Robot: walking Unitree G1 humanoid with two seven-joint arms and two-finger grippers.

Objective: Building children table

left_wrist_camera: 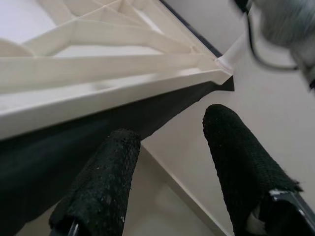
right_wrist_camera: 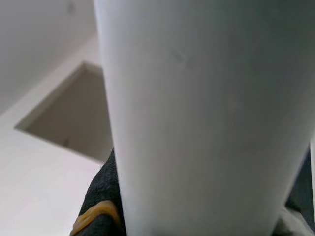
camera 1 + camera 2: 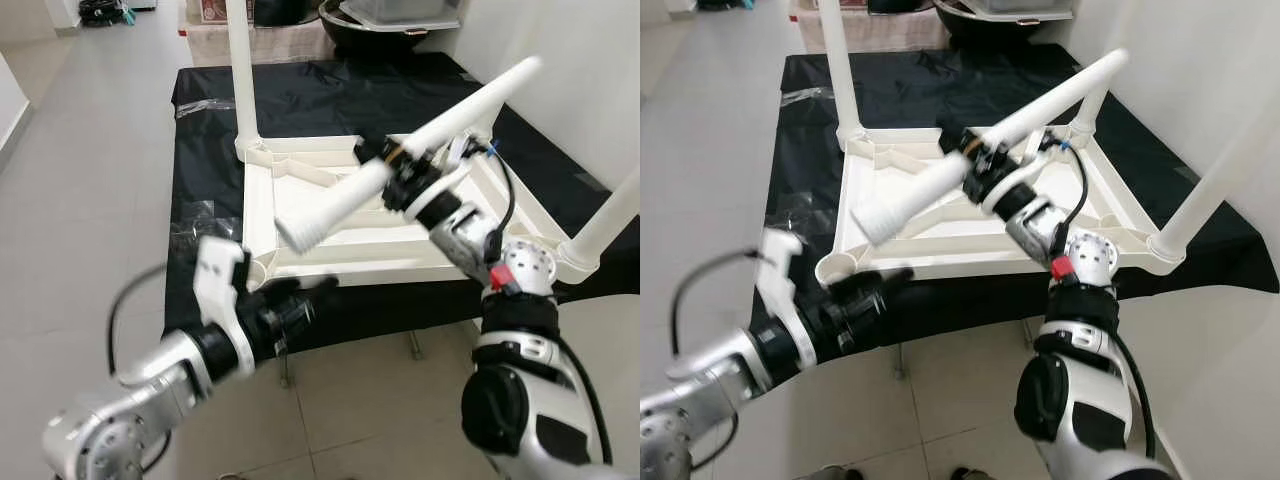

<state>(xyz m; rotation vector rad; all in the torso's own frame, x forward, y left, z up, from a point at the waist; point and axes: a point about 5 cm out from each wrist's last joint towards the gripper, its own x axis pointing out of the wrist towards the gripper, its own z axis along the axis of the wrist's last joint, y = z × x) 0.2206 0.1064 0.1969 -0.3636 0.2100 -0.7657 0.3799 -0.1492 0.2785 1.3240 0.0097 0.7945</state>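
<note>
Left eye view: the loose table leg [image 3: 400, 165] lies clamped across the right gripper [image 3: 392, 168], gripped mid-length, its long axis slanting from the thick end down toward the empty near-left socket [image 3: 254, 270] of the upturned tabletop [image 3: 360, 245]. That socket sits just ahead of the left gripper [image 3: 305, 295], whose fingers [image 1: 103, 182] stand spread and empty beside the table edge.

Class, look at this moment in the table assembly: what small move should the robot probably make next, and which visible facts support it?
Probably swing the white table leg, clamped in the right gripper, so its wide end drops toward the empty corner socket of the upturned tabletop. The other three corners already carry legs; this near-left one shows none. The left gripper hovers open beside that corner.
</note>
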